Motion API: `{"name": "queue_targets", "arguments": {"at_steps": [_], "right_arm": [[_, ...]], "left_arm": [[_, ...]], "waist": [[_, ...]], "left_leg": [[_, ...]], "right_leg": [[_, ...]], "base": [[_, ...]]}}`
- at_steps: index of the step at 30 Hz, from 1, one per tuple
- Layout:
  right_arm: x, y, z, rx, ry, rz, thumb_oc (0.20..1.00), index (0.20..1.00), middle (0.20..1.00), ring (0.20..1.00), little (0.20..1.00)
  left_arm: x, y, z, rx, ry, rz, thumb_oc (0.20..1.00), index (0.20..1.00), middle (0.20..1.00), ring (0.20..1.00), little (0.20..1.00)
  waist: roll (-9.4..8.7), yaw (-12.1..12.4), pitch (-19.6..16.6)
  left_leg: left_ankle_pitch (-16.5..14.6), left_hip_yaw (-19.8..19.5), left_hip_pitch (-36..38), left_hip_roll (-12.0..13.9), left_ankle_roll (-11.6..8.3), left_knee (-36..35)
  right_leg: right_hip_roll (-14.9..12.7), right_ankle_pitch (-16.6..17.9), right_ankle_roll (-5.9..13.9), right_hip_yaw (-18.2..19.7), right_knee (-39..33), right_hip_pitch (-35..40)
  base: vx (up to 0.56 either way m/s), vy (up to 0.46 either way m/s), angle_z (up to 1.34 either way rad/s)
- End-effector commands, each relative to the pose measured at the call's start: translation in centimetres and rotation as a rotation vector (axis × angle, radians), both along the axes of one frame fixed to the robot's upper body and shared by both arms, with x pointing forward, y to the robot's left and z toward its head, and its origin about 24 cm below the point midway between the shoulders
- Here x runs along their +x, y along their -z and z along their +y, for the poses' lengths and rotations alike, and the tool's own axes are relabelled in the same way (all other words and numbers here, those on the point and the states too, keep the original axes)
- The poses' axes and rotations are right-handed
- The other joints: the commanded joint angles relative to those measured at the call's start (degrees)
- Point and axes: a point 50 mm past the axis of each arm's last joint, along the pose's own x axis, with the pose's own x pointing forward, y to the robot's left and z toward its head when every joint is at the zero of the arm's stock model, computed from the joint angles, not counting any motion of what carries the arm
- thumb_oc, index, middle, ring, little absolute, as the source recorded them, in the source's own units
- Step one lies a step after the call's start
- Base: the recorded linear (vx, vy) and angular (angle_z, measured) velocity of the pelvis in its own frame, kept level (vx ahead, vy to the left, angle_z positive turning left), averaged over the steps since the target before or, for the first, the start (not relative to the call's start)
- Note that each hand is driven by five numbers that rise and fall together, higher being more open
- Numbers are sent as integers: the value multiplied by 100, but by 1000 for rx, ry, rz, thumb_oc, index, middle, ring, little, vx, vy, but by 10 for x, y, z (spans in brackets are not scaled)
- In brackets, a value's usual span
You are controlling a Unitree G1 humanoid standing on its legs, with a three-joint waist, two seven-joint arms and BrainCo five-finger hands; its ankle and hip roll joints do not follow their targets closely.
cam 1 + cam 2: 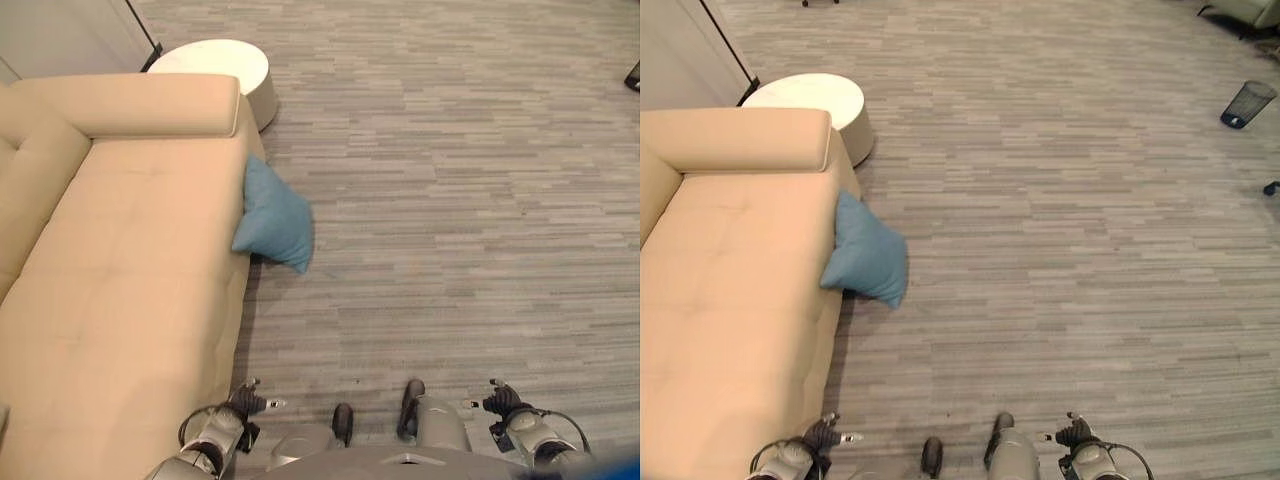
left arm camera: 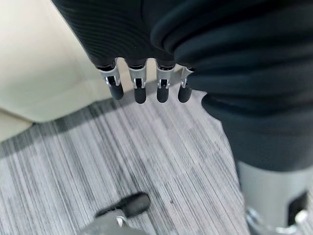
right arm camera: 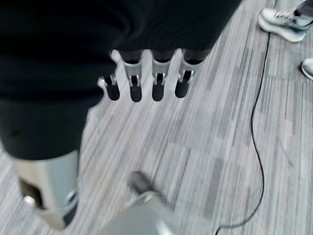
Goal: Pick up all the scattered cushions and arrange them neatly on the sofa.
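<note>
Blue cushion [image 1: 273,222] leans on sofa [image 1: 120,260] edge, on floor. Left hand [image 2: 146,88] and right hand [image 3: 144,83] hang relaxed, empty. Next: approach, grasp cushion.

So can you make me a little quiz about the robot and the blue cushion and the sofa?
1. True or false: the blue cushion lies flat in the middle of the sofa seat.
2. What stands past the sofa's far armrest? A) a round white table B) a lamp C) a chair
3. Fill the gap: the left hand and the right hand hang over the floor with straight fingers, holding ______.

Key
1. False: it leans against the sofa's front edge, its lower corner on the floor.
2. A, the round white table.
3. nothing
</note>
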Motion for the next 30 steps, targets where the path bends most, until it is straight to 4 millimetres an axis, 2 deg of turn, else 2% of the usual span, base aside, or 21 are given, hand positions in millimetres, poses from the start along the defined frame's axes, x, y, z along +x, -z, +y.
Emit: {"name": "queue_targets", "arguments": {"at_steps": [1,2,3,5,7,8,10,11,12,14,15,16,17,19,22,23,24,25,26,28,30], "right_arm": [[-2,-4,-15,-63,-16,10,1000,1000,1000,1000,1000],[-5,-3,-16,-62,-13,19,1000,1000,1000,1000,1000],[-8,-3,-16,-59,-3,25,1000,1000,1000,1000,1000],[-9,-2,-17,-59,5,23,1000,1000,1000,1000,1000],[-3,-5,-19,-60,11,-8,1000,1000,1000,1000,1000],[-1,-7,-19,-60,15,-19,1000,1000,1000,1000,1000],[-2,-7,-22,-66,23,-15,1000,1000,1000,1000,1000],[-3,-7,-23,-70,27,-9,1000,1000,1000,1000,1000],[-5,-7,-25,-78,37,-5,1000,1000,1000,1000,1000],[-9,-6,-26,-79,45,3,1000,1000,1000,1000,1000],[-10,-6,-26,-78,50,5,1000,1000,1000,1000,1000],[-13,-4,-25,-80,52,13,1000,1000,1000,1000,1000],[-17,-3,-26,-82,62,27,1000,1000,1000,1000,1000],[-21,0,-19,-59,47,39,1000,1000,1000,1000,1000],[-22,2,-16,-55,34,53,1000,1000,1000,1000,1000],[-20,2,-15,-50,32,49,1000,1000,1000,1000,1000],[-14,0,-15,-50,25,35,1000,1000,1000,1000,1000],[-14,0,-15,-50,25,35,1000,1000,1000,1000,1000],[-9,-2,-14,-48,17,19,1000,1000,1000,1000,1000],[-7,-2,-13,-41,11,11,1000,1000,1000,1000,1000],[-3,-3,-11,-41,-4,3,1000,1000,1000,1000,1000]], "left_arm": [[4,-2,0,10,-6,-38,1000,1000,1000,1000,1000],[0,-1,0,10,-9,-26,1000,1000,1000,1000,1000],[-2,1,-2,1,-20,-19,1000,1000,1000,1000,1000],[-2,1,-4,-12,-28,-23,1000,1000,1000,1000,1000],[2,0,-6,-24,-30,-38,1000,1000,1000,1000,1000],[5,-1,-6,-30,-36,-50,1000,1000,1000,1000,1000],[8,-2,-8,-37,-49,-66,1000,1000,1000,1000,1000],[10,-3,-9,-40,-49,-71,1000,1000,1000,1000,1000],[9,-2,-10,-40,-38,-66,1000,1000,1000,1000,1000],[9,-2,-11,-39,-30,-62,1000,1000,1000,1000,1000],[9,-2,-11,-38,-26,-61,1000,1000,1000,1000,1000],[9,-2,-9,-32,-30,-58,1000,1000,1000,1000,1000],[5,-1,-6,-23,-36,-45,1000,1000,1000,1000,1000],[0,0,-4,-25,-54,-38,1000,1000,1000,1000,1000],[-2,0,-2,-26,-69,-36,1000,1000,1000,1000,1000],[-2,0,-1,-28,-74,-35,1000,1000,1000,1000,1000],[1,-2,1,-24,-68,-47,1000,1000,1000,1000,1000],[1,-2,1,-24,-68,-48,1000,1000,1000,1000,1000],[6,-4,2,-21,-58,-63,1000,1000,1000,1000,1000],[5,-4,5,-13,-52,-61,1000,1000,1000,1000,1000],[4,-4,6,-12,-57,-62,1000,1000,1000,1000,1000]], "waist": [[30,-32,-7],[17,-39,-47],[34,-51,-92],[45,-21,-71],[18,20,54],[-49,52,111],[-87,115,190],[-96,154,206],[-107,202,187],[-113,224,154],[-91,254,133],[-31,314,117],[-4,352,95],[-70,337,11],[-153,436,-120],[-169,489,-187],[-139,498,-151],[-137,501,-172],[-76,453,-115],[8,408,-79],[55,379,-64]], "left_leg": [[-389,-130,-75,260,-235,432],[-454,-148,3,284,-256,466],[-445,-163,49,411,-372,605],[-140,-108,-160,510,-561,1196],[299,20,-707,629,-742,2343],[501,88,-966,640,-753,2764],[568,242,-1305,702,-708,3130],[496,325,-1475,688,-668,3095],[342,419,-1684,645,-604,2652],[375,597,-1841,659,-597,2003],[529,652,-1898,677,-608,1632],[906,630,-1953,743,-678,999],[1080,715,-2000,786,-687,752],[1036,798,-1862,764,-636,749],[868,676,-1780,581,-546,737],[733,679,-1665,496,-437,713],[534,676,-1491,421,-278,737],[546,680,-1515,424,-276,731],[425,630,-1392,365,-147,779],[290,556,-1192,339,-57,792],[232,475,-1006,344,-58,716]], "right_leg": [[128,416,153,50,-443,656],[142,428,101,47,-424,722],[191,365,16,46,-391,839],[223,280,-79,-28,-453,1071],[292,146,-233,-46,-544,1352],[268,77,-306,-65,-566,1437],[303,-96,-436,-93,-572,1612],[319,-164,-450,-102,-591,1705],[370,-273,-430,-116,-657,1864],[422,-366,-380,-186,-767,2043],[490,-404,-370,-179,-823,2128],[619,-499,-349,-171,-882,2290],[718,-618,-342,-165,-876,2462],[692,-694,-329,-135,-790,2555],[561,-726,-228,-78,-656,2637],[418,-679,-111,-60,-359,2571],[177,-512,74,-17,466,2258],[179,-504,74,-12,470,2228],[30,-238,149,27,1240,1902],[-55,-132,78,39,1772,1563],[-117,-205,-9,-76,1534,1412]], "base": [[200,-129,36],[388,-284,34],[364,-298,41],[239,-262,46],[129,-250,34],[123,-249,4],[160,-192,-8],[296,-146,22],[328,-105,31],[320,-52,20],[379,7,12],[467,45,11],[477,70,13],[360,95,4],[392,160,-35],[252,231,-4],[248,232,9],[184,244,10],[133,152,-6],[199,148,23],[211,11,45]]}}
